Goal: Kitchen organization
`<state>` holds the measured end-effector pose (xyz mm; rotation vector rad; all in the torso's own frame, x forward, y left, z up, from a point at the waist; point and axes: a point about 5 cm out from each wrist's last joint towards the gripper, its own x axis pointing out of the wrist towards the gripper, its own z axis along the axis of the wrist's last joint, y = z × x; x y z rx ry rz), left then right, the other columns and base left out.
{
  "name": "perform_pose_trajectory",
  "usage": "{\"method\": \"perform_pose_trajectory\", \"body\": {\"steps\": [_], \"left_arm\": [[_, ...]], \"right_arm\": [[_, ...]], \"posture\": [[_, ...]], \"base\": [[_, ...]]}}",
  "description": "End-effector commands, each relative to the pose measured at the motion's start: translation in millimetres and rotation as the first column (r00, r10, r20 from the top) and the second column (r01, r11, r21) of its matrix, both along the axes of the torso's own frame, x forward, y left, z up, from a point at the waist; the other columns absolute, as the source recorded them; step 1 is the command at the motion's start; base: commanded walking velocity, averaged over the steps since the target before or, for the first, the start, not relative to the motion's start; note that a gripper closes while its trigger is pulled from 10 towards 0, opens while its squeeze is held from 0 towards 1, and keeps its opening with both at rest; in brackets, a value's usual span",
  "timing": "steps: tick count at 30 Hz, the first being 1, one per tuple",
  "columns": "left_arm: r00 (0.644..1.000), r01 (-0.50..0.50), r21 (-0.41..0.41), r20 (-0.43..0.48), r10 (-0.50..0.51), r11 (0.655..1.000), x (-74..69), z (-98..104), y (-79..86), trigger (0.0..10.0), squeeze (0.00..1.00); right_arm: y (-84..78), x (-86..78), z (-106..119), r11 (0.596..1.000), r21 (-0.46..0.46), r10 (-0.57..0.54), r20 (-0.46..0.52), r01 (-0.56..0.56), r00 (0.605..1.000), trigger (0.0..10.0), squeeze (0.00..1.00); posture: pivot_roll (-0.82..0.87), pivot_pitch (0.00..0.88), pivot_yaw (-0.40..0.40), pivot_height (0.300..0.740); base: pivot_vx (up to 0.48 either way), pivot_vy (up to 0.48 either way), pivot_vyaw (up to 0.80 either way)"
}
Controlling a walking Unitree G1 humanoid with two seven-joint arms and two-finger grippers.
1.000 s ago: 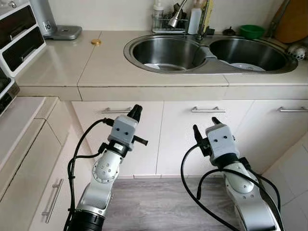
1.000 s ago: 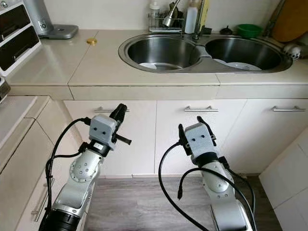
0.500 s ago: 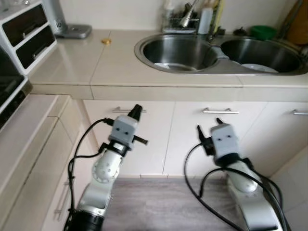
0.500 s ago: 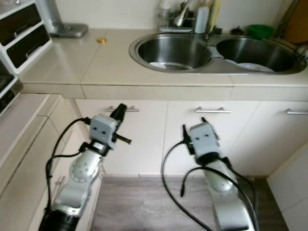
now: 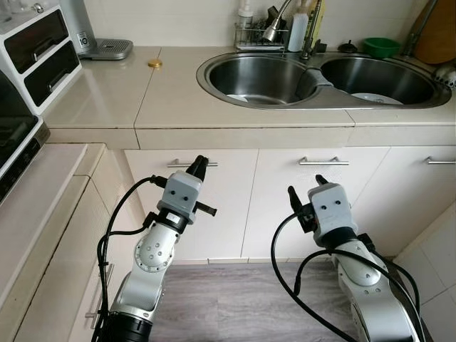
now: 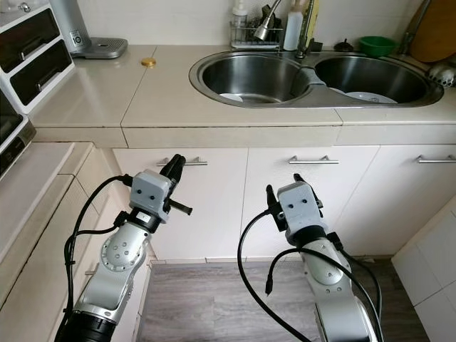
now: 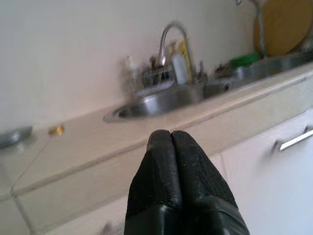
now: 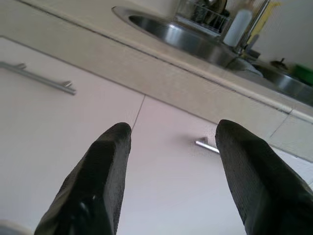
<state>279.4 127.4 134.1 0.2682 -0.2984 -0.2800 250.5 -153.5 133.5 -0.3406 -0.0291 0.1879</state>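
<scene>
Both arms are raised before the white cupboard doors below the counter. My left gripper (image 5: 199, 164) is shut with nothing in it; its fingers (image 7: 171, 147) press together and point up toward the counter edge. My right gripper (image 5: 305, 187) is open and empty, its fingers (image 8: 117, 147) spread wide in front of a cupboard door. On the beige counter (image 5: 100, 92) lies a small gold cap (image 5: 154, 63). The steel double sink (image 5: 285, 105) holds a white plate (image 5: 239, 98) in the left basin and another (image 5: 370, 98) in the right.
Behind the sink stand a wire rack (image 5: 253, 37), a white bottle (image 5: 298, 32), a green bowl (image 5: 379, 46) and a round wooden board (image 5: 438, 32). A white appliance with black drawers (image 5: 35, 53) sits at the left. Bar handles (image 5: 323, 161) run along the cupboard doors. Grey wood floor (image 5: 235, 299) lies below.
The whole picture has shifted a little as the camera moved. Both arms keep the same pose before the cupboards.
</scene>
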Motion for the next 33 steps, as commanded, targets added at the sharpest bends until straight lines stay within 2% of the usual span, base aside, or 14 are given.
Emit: {"method": "perform_pose_trajectory", "body": {"steps": [1,3,5,7,8,18,21,24,33], "left_arm": [[0.995,-0.073,-0.038,-0.064,0.071,0.997,-5.4,-5,12.1,10.0,0.0],[0.985,-0.112,-0.056,-0.142,0.103,0.992,-15.7,-16,19.2,10.0,0.0],[0.98,-0.092,-0.034,-0.18,0.085,0.995,-27.1,-25,19.7,10.0,0.0],[0.979,-0.083,-0.024,-0.19,0.077,0.996,-30.4,-27,19.6,10.0,0.0],[0.975,-0.086,-0.013,-0.207,0.082,0.996,-35.5,-29,21.7,10.0,0.0],[0.968,-0.102,-0.012,-0.233,0.096,0.995,-43.4,-29,25.0,10.0,0.0],[0.963,-0.082,-0.011,-0.26,0.076,0.997,-53.3,-29,24.9,10.0,0.0],[0.96,-0.08,-0.011,-0.271,0.074,0.997,-56.5,-29,25.6,10.0,0.0],[0.947,-0.079,-0.038,-0.315,0.063,0.996,-58.9,-34,27.3,10.0,0.0]], "right_arm": [[-4.5,-8.5,1,1.0,0.013,0.014,-0.018,-0.014,1.0,10.0,0.0],[-10.1,-19.3,-4,1.0,0.005,-0.003,-0.05,0.003,0.999,10.0,0.0],[-15.6,-31.2,-9,1.0,-0.011,-0.022,-0.066,0.022,0.998,10.0,0.0],[-17.2,-35.3,-10,0.999,-0.019,-0.028,-0.069,0.027,0.997,10.0,0.0],[-21.0,-43.6,-13,0.997,-0.07,-0.033,-0.06,0.029,0.998,10.0,0.0],[-19.0,-44.6,-13,0.991,-0.13,-0.026,-0.008,0.025,1.0,10.0,0.0],[-17.8,-44.6,-14,0.99,-0.142,-0.01,0.001,0.01,1.0,10.0,0.0],[-17.6,-45.4,-15,0.989,-0.146,-0.006,0.008,0.007,1.0,10.0,0.0],[-16.5,-44.9,-17,0.991,-0.135,-0.011,0.021,0.014,1.0,10.0,0.0]], "posture": [[-0.08,0.0,-0.039,0.74],[-0.08,0.0,-0.044,0.74],[-0.08,0.0,-0.051,0.74],[-0.08,0.0,-0.05,0.74],[-0.08,0.0,-0.049,0.74],[-0.07,0.0,-0.056,0.74],[-0.07,0.0,-0.057,0.74],[-0.07,0.0,-0.059,0.74],[-0.06,0.0,-0.06,0.74]], "base": [[0.0,0.0,0.0],[0.0,0.0,0.0],[0.0,0.0,0.0],[0.0,0.0,0.0],[0.0,0.0,0.0],[0.0,0.0,0.0],[0.0,0.0,0.0],[0.0,0.0,0.0],[0.0,0.0,0.0]]}}
